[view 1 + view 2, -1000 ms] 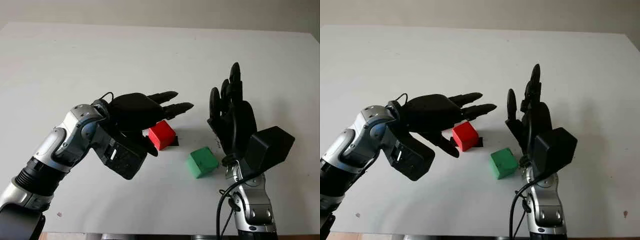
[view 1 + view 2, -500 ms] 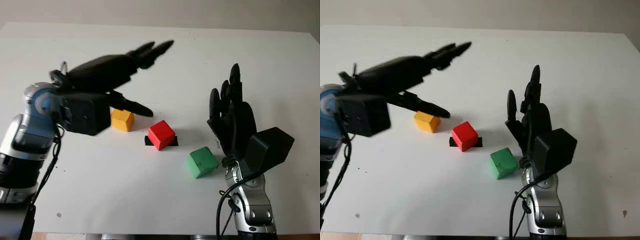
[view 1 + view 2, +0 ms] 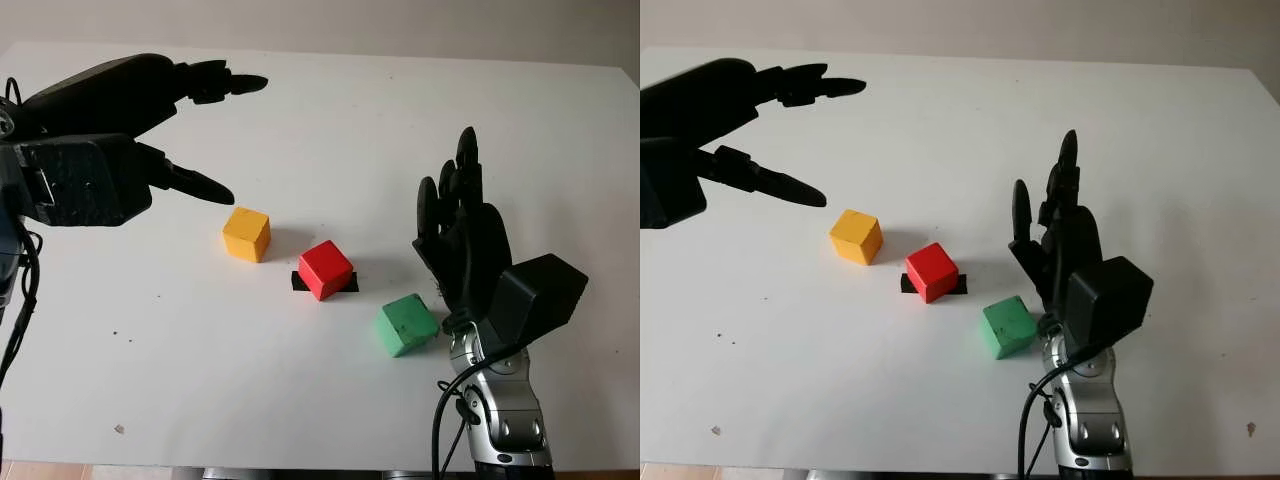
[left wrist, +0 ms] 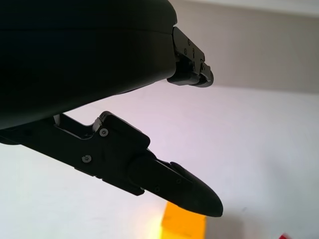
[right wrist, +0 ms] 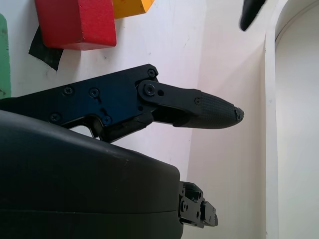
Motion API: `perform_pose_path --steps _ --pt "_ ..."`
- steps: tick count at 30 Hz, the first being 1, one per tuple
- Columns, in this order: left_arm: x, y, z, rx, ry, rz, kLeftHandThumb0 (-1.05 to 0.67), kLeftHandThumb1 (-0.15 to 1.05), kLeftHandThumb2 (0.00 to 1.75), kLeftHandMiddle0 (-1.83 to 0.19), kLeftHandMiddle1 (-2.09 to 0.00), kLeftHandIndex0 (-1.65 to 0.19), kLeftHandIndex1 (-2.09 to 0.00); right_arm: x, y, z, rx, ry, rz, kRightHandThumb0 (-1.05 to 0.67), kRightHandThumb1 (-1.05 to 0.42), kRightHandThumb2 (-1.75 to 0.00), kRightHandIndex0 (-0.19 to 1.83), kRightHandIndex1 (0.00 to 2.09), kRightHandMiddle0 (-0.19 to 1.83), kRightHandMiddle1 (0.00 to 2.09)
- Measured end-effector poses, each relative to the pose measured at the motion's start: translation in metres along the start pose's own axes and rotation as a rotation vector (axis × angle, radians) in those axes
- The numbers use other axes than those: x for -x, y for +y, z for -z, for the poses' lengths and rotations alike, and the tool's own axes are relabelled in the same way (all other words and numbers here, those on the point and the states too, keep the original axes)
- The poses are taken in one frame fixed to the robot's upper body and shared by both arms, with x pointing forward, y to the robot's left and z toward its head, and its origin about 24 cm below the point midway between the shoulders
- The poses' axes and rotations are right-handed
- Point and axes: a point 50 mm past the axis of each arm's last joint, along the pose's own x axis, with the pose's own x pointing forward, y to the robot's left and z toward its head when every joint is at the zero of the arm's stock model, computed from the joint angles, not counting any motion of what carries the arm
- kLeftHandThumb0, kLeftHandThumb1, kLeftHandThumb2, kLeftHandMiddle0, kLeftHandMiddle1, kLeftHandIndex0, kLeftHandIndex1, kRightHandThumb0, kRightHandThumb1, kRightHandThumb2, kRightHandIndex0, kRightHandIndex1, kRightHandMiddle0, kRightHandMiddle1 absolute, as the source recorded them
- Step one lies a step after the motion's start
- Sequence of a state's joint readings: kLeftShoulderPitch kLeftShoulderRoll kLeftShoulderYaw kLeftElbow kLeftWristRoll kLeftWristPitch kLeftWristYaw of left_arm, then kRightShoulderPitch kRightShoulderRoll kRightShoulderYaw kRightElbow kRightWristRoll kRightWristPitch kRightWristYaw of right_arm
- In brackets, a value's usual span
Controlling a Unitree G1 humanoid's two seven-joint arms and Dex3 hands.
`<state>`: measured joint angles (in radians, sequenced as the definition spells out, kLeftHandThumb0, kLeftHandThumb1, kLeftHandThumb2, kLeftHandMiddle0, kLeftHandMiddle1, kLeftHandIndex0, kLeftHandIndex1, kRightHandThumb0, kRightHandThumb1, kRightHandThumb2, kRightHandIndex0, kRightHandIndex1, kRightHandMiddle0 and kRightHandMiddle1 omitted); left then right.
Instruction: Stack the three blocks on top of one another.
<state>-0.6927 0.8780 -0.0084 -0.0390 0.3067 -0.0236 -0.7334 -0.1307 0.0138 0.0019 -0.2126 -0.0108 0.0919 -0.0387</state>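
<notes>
A: Stack status?
B: None built. Yellow block [image 3: 246, 234], red block [image 3: 325, 268] on a black patch [image 3: 300, 282], and green block [image 3: 406, 324] lie apart in a diagonal row.
A: Hands?
B: Left hand [image 3: 120, 120] raised, empty, unclenched; right hand [image 3: 462, 240] upright beside green, empty.
A: Setting?
B: White table [image 3: 330, 130], pale wall.

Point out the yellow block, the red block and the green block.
yellow block [image 3: 246, 233], left eye view, front face.
red block [image 3: 325, 268], left eye view, top face.
green block [image 3: 1006, 326], right eye view, top face.
</notes>
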Motion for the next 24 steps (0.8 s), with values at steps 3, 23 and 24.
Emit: perform_pose_path --steps 3,23,24 --pt "-0.005 -0.010 0.006 -0.064 -0.028 0.037 -0.79 0.88 0.06 0.11 -0.03 -0.20 -0.05 0.000 0.000 0.000 0.002 0.009 -0.001 -0.70 -1.05 -0.60 -0.19 0.00 -0.19 0.00" --pt "-0.032 -0.069 -0.002 -0.263 -0.057 0.023 -0.81 0.88 0.06 0.10 -0.06 -0.26 -0.08 -0.001 -0.001 0.000 0.002 0.012 0.002 -0.68 -1.05 -0.60 -0.19 0.00 -0.19 0.00" --pt "-0.032 -0.072 -0.002 -0.276 -0.050 0.028 -0.81 0.89 0.07 0.10 -0.06 -0.26 -0.08 -0.001 -0.001 0.000 0.000 0.011 0.003 -0.68 -1.05 -0.59 -0.19 0.00 -0.19 0.00"
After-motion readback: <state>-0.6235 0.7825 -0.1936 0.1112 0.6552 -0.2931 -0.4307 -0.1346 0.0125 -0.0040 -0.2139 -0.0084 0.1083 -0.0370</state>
